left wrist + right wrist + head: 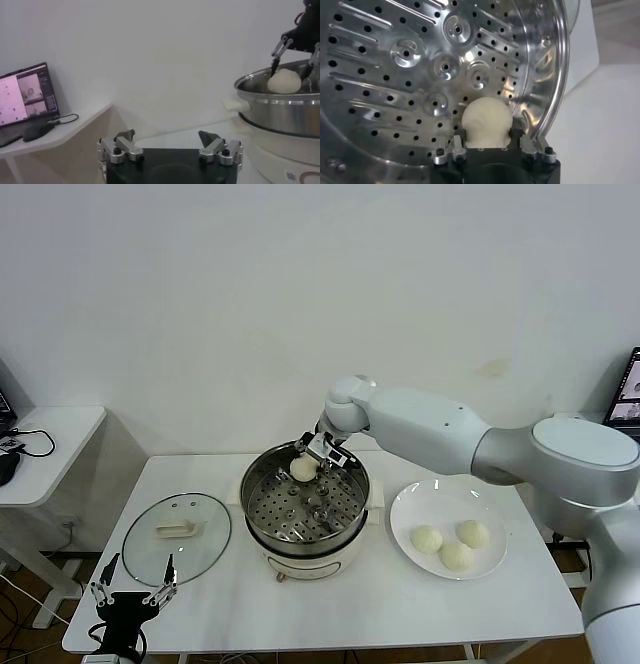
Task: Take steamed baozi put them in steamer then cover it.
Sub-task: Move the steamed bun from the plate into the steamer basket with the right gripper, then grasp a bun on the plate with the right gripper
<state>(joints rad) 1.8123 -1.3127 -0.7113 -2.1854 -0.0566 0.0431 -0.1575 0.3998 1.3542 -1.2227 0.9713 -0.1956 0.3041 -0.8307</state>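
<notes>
Now right end effector [312, 460] releasing baozi [304, 469] over steamer [305, 509] rear rim; left end effector [133, 589] apart, parked low.

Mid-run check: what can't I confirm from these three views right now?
- Whether the baozi in the right gripper touches the steamer tray yet: right wrist view, the gripper body hides its underside.
- The plate and cover: left wrist view, outside the frame.
- The left gripper arm: head view, cut by the lower edge.
- Steamer floor: left wrist view, hidden by its wall.
</notes>
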